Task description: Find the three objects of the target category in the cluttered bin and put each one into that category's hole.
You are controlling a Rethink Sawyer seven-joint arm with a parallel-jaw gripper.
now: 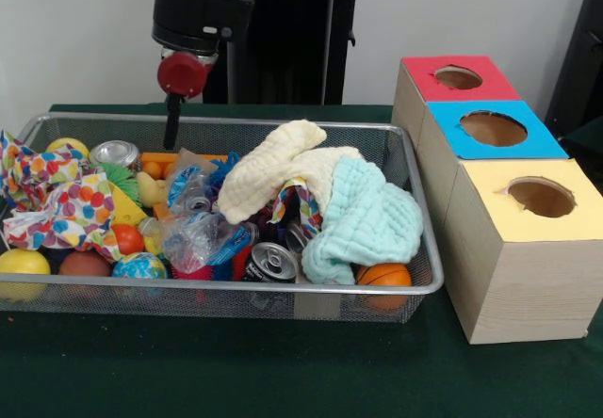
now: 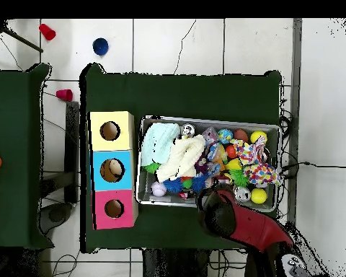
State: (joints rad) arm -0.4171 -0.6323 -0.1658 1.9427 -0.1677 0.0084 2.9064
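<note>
The wire mesh bin sits on the green table, full of clutter; it also shows in the overhead view. My gripper hangs below the red wrist at the bin's far left rim, beside a silver can. In the overhead view the arm covers it. A small pale yellow shape, perhaps a plush toy, lies among the clutter near the gripper. The blue-topped box's hole is to the right of the bin. In the overhead view a tan shape shows inside the hole.
A cream cloth and a mint cloth cover the bin's middle and right. A polka-dot cloth, a dark can, a plastic bag and several balls fill the rest. The red-topped box and the yellow-topped box flank the blue one.
</note>
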